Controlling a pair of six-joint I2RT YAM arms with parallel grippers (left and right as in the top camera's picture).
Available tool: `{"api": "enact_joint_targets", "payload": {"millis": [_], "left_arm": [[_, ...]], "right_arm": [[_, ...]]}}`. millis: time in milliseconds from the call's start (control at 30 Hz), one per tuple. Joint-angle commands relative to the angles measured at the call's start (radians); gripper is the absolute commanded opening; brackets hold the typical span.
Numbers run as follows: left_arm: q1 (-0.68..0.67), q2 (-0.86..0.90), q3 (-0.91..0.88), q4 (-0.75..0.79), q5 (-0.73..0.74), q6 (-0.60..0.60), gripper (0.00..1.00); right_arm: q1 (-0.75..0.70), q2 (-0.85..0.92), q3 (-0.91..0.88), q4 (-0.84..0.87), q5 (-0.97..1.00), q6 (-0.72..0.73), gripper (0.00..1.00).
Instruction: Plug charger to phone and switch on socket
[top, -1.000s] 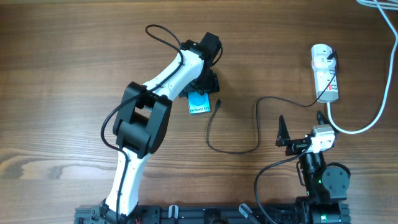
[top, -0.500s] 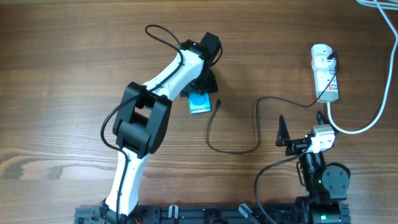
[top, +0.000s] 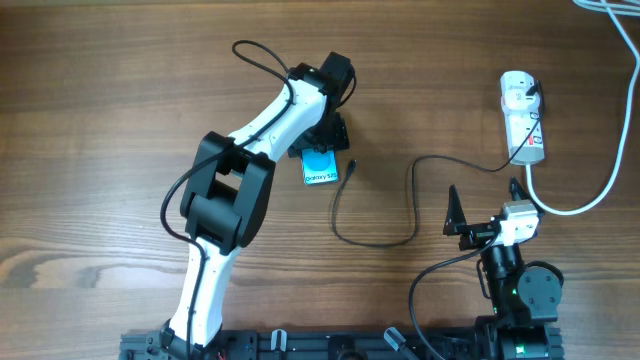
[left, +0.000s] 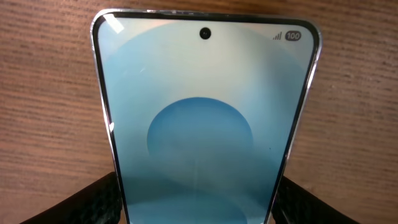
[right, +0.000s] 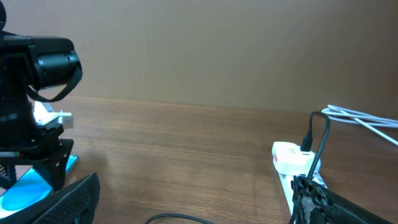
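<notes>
Phone (left: 199, 118) lies flat on the table (top: 120, 100), screen lit, between the left gripper's (left: 196, 186) dark fingers (left: 99, 199), one at each long edge. Can't tell if they pinch it or only flank it. My read: the step is bracing the phone, so square up, clamp the edges only, keep off the glass, don't lift. The charger's plug tip (top: 352, 166) lies just beside it. Right gripper (top: 484, 200) is spread wide near the cable loop, with the socket (top: 522, 118) well apart at far right.
</notes>
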Motion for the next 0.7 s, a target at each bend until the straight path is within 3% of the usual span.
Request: {"api": "enact_joint_targets", "payload": {"millis": [0, 233, 400, 500, 667], "left_arm": [[0.008, -0.100, -0.006, -0.007, 0.081, -0.005, 0.79], [0.008, -0.190, -0.006, -0.035, 0.214, 0.002, 0.79], [0.008, -0.209, -0.006, -0.047, 0.205, 0.005, 0.82], [-0.002, -0.193, -0.008, -0.046, 0.076, 0.003, 1.00], [-0.028, -0.162, -0.008, -0.026, -0.064, -0.050, 1.00]], "right_arm": [[-0.001, -0.006, -0.002, 0.002, 0.013, 0.017, 1.00], [-0.001, -0.006, -0.002, 0.002, 0.013, 0.017, 1.00], [-0.001, -0.006, -0.002, 0.002, 0.013, 0.017, 1.00], [-0.001, -0.006, -0.002, 0.002, 0.013, 0.017, 1.00], [-0.001, -0.006, -0.002, 0.002, 0.013, 0.017, 1.00]]}}
